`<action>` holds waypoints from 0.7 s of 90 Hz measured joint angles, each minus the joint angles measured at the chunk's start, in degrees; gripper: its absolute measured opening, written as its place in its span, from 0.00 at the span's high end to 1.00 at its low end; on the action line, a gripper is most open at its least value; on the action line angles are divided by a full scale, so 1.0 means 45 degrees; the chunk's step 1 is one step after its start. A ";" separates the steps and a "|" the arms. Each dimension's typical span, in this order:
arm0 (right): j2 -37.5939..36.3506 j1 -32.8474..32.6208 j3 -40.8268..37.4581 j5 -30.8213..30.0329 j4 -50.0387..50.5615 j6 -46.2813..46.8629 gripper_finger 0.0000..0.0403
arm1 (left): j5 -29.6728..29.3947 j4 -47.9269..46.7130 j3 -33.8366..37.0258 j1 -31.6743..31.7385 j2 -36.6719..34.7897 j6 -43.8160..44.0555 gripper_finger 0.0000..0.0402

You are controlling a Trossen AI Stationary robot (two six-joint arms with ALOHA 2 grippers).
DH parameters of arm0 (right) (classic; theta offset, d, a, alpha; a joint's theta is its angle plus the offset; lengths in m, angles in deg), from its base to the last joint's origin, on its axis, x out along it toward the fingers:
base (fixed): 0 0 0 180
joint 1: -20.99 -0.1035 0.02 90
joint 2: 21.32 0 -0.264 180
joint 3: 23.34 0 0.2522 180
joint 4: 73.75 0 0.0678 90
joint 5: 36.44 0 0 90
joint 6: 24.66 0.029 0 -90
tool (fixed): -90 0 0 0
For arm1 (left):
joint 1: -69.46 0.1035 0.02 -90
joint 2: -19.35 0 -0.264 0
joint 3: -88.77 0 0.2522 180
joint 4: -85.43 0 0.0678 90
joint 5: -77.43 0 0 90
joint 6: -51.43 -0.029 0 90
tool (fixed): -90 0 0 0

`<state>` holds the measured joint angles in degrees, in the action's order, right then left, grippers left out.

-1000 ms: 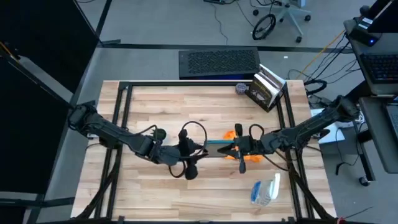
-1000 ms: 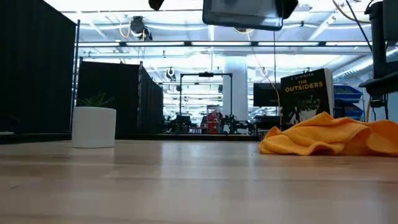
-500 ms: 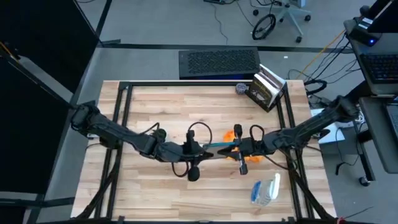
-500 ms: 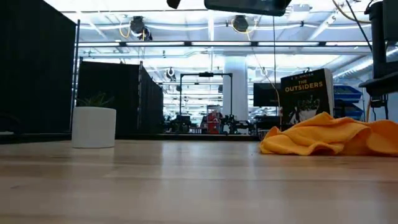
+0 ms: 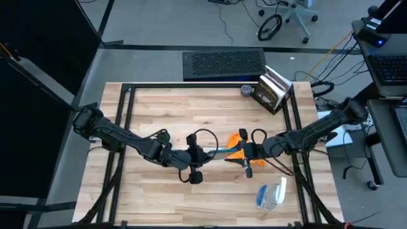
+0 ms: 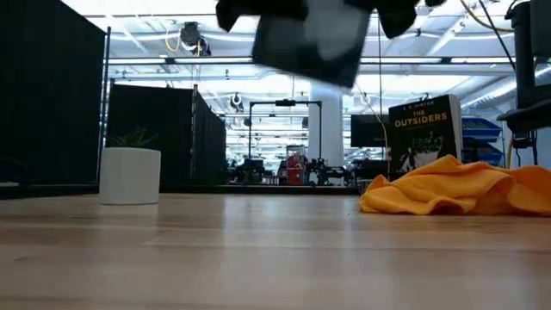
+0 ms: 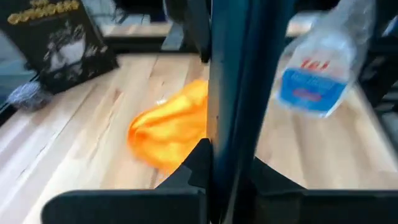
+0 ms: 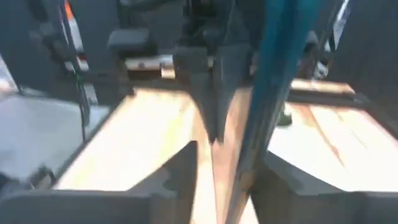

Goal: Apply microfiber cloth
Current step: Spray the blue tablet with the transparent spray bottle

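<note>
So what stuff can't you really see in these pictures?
- Tablet: low view, blurred and cut off by the top edge; edge-on in both wrist views, so its screen can't be seen.
- Microfiber cloth: high view, partly covered by the right gripper and tablet.
- Left gripper: high view, too small to see its fingers.
- Spray bottle: left wrist view, blurred, label unreadable.

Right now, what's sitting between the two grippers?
The dark tablet, held edge-on between the left gripper and the right gripper, above the orange microfiber cloth. The high view shows this.
</note>
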<state>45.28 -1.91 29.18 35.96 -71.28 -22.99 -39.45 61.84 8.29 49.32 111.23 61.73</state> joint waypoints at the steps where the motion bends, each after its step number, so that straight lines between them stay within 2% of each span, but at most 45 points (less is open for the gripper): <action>1: -0.0077 -0.0003 0.0016 -0.0026 0.0242 0.0006 0.62 | -0.0068 -0.0155 0.0000 -0.0015 -0.0002 0.0041 0.98; 12: -0.0976 -0.0033 0.0444 -0.0251 0.3166 0.0235 0.51 | -0.0862 -0.2456 0.0000 -0.0194 -0.0002 0.0456 0.98; 23: -0.1731 -0.0019 0.0653 -0.0349 0.5126 0.0761 0.45 | -0.1490 -0.4568 0.0000 -0.0302 0.0092 0.1072 0.98; 32: -0.2094 0.0049 0.0658 -0.0360 0.5736 0.1290 0.45 | -0.1627 -0.5522 0.0000 -0.0331 0.0345 0.1073 0.98; 53: -0.1946 0.0163 0.0663 -0.0401 0.6314 0.1855 0.46 | -0.1230 -0.5778 -0.0137 -0.0124 0.1918 0.0604 0.98; 63: -0.1830 0.0175 0.0663 -0.0409 0.6313 0.1869 0.47 | -0.1528 -0.6176 -0.0583 -0.0122 0.2548 0.0590 0.98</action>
<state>37.04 -1.12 32.16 34.12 -42.86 -14.58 -46.32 34.04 5.67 48.78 122.70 64.38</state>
